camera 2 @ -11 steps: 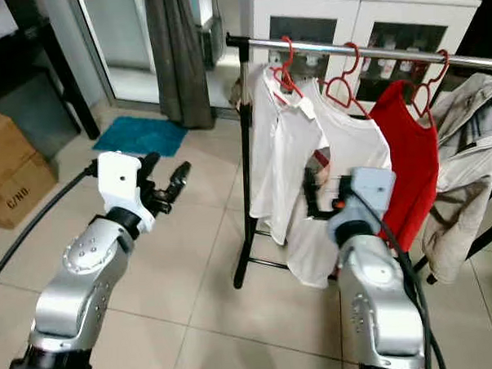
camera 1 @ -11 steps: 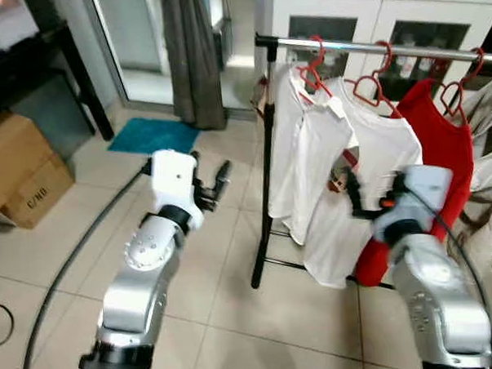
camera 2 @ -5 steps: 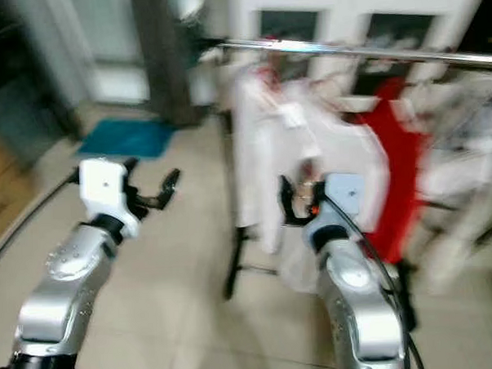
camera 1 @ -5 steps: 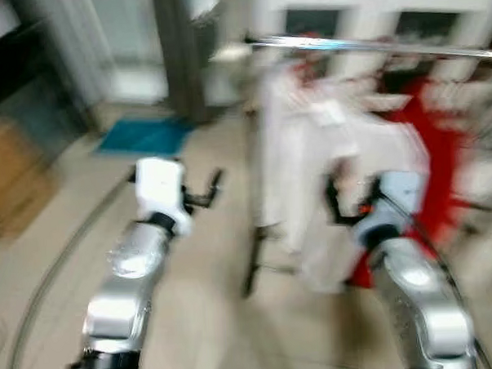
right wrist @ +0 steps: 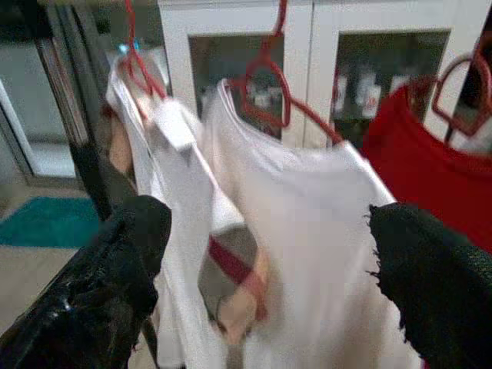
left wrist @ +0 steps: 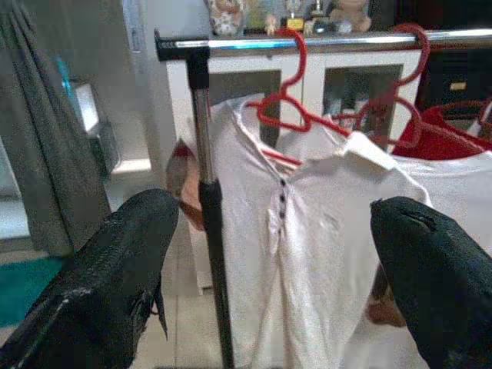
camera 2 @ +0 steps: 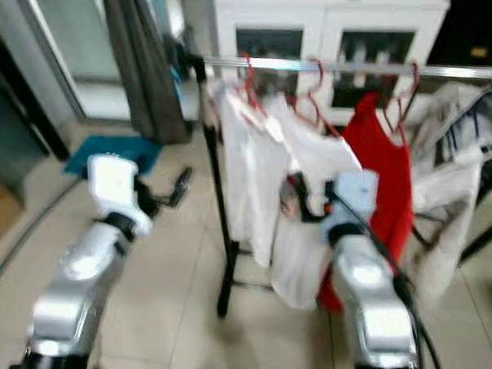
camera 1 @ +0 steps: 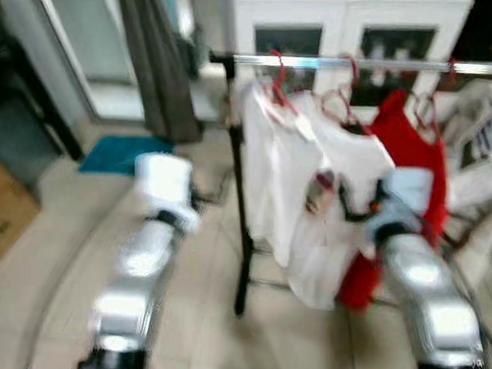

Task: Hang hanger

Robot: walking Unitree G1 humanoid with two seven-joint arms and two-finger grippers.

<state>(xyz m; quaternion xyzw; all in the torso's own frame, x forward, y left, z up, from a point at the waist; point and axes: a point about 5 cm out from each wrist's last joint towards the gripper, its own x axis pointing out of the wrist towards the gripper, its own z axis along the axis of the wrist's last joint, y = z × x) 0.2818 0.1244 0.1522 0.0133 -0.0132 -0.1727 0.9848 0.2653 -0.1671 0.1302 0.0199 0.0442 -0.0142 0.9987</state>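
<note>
Whole shot is pretty blurry. The rail (camera 2: pixel 347 64) runs across the top of the frame with red hangers (camera 2: pixel 248 86) on it, carrying two white shirts (camera 2: pixel 262 171) and a red top (camera 2: pixel 384 166) mid-frame. Left gripper (camera 2: pixel 179 186) sits centre-left, fingers spread, nothing in them. Right gripper (camera 2: pixel 305 200) is centre frame against the shirts, fingers also spread wide.

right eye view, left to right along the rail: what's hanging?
White polo shirt → white t-shirt → red top → pale jacket, all on the clothes rail.
</note>
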